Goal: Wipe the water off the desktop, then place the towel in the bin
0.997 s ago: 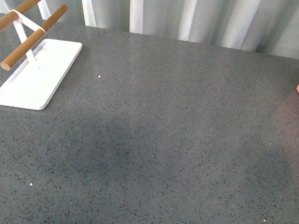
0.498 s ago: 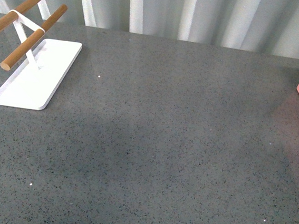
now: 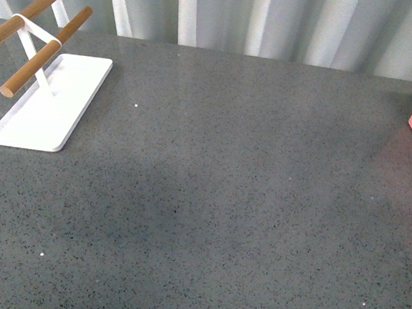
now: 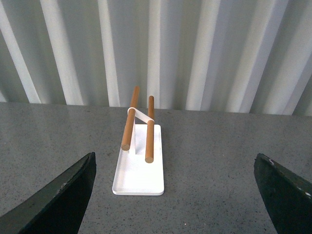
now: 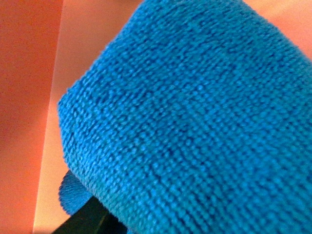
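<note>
One bright blue nubby microfibre towel (image 5: pixel 195 117) fills the right wrist view, inside the salmon-pink plastic bin (image 5: pixel 24 97); right grip unreadable | left gripper (image 4: pixel 175 195) spread wide, facing the white tray with wooden bars (image 4: pixel 139 170) | speckled grey desktop (image 3: pixel 223 200).

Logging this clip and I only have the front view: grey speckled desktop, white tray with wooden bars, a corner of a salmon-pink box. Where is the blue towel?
Observer: The bright blue microfibre towel fills the right wrist view, with salmon-pink bin walls around it.
Operator: Has the right gripper let go?
Observer: Cannot tell; the cloth hides its fingers.
Operator: And the left arm?
Observer: The left gripper is open and empty, facing the white tray with wooden bars.
</note>
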{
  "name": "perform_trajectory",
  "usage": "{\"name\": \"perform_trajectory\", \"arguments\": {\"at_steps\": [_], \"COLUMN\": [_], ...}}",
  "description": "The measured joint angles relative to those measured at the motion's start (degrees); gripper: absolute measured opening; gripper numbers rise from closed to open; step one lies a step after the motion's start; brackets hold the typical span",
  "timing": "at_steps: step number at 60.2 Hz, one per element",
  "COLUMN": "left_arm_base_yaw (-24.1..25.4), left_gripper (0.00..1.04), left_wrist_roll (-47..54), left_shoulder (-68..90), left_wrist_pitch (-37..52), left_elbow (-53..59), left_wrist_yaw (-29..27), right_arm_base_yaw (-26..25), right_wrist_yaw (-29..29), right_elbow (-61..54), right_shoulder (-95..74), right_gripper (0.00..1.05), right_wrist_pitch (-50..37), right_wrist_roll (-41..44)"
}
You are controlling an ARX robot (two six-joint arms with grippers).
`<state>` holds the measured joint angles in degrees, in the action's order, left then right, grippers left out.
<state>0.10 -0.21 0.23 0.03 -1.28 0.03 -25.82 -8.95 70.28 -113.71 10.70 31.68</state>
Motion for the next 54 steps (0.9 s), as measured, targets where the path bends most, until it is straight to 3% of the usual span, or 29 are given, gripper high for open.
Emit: {"name": "perform_trajectory", "arguments": {"at_steps": [6, 12, 18, 35, 54], "left_arm_base_yaw": [0.0, 0.0, 0.0, 0.0, 0.0], "left_gripper": [0.98, 0.98, 0.98, 0.98, 0.98], "left_wrist_roll": [0.0, 0.0, 0.0, 0.0, 0.0], "left_shoulder": [0.0, 0.0, 0.0, 0.0, 0.0], "left_wrist_pitch": [0.0, 0.0, 0.0, 0.0, 0.0], "left_elbow": [0.0, 0.0, 0.0, 0.0, 0.0], "left_wrist_yaw": [0.0, 0.0, 0.0, 0.0, 0.0], "right_arm_base_yaw": [-0.15, -0.26, -0.37, -0.94, -2.54], "right_wrist_yaw": [0.02, -0.15, -0.37, -4.09, -1.68], "right_elbow": [0.37, 0.44, 0.44, 0.42, -1.75], "right_shoulder": [0.0, 0.0, 0.0, 1.03, 1.4], "right_gripper": [0.67, 0.88, 1.0, 0.98, 0.98], "right_wrist_pitch": [0.02, 0.5, 0.72, 0.92, 1.27], "right_wrist_roll": [-0.02, 0.02, 0.0, -4.33, -1.9]}}
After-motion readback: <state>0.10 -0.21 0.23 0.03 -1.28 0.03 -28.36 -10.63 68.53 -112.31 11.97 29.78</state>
